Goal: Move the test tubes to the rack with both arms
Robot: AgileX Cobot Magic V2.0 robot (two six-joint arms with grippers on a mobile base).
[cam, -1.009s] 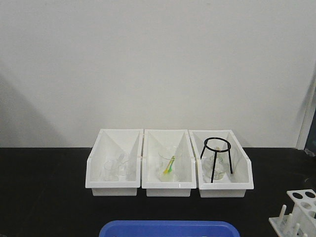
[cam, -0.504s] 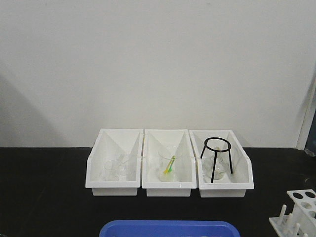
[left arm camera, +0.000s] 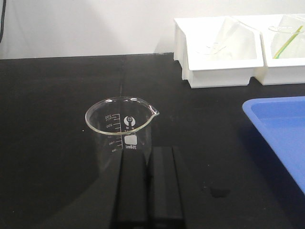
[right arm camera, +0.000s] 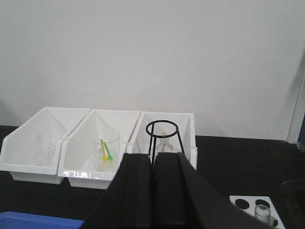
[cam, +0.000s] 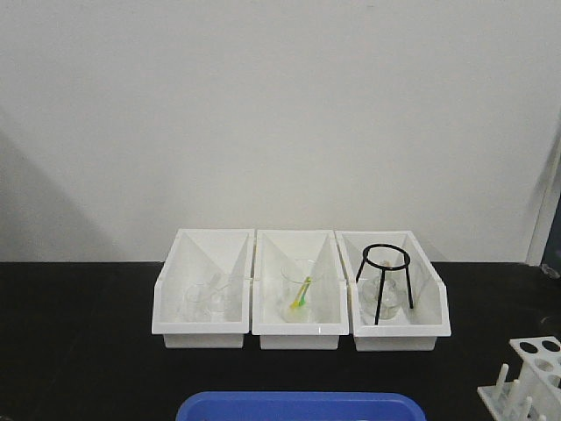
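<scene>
The white rack point(cam: 535, 375) stands at the table's front right corner, partly cut off; in the right wrist view the rack point(right arm camera: 248, 204) shows round holes, and a clear glass rim point(right arm camera: 262, 211) sits in one of them. A slender clear test tube point(right arm camera: 40, 142) seems to lean among the glassware in the leftmost bin. My left gripper point(left arm camera: 147, 151) is shut with nothing in it, just in front of a clear beaker point(left arm camera: 121, 125) on the black table. My right gripper point(right arm camera: 153, 156) is shut and empty, held above the table facing the bins. Neither arm shows in the front view.
Three white bins point(cam: 298, 329) stand in a row at the back: left with clear glassware point(cam: 206, 300), middle with a beaker holding green and yellow sticks point(cam: 301, 292), right with a black ring tripod point(cam: 384, 281). A blue tray point(cam: 298, 407) lies at the front edge.
</scene>
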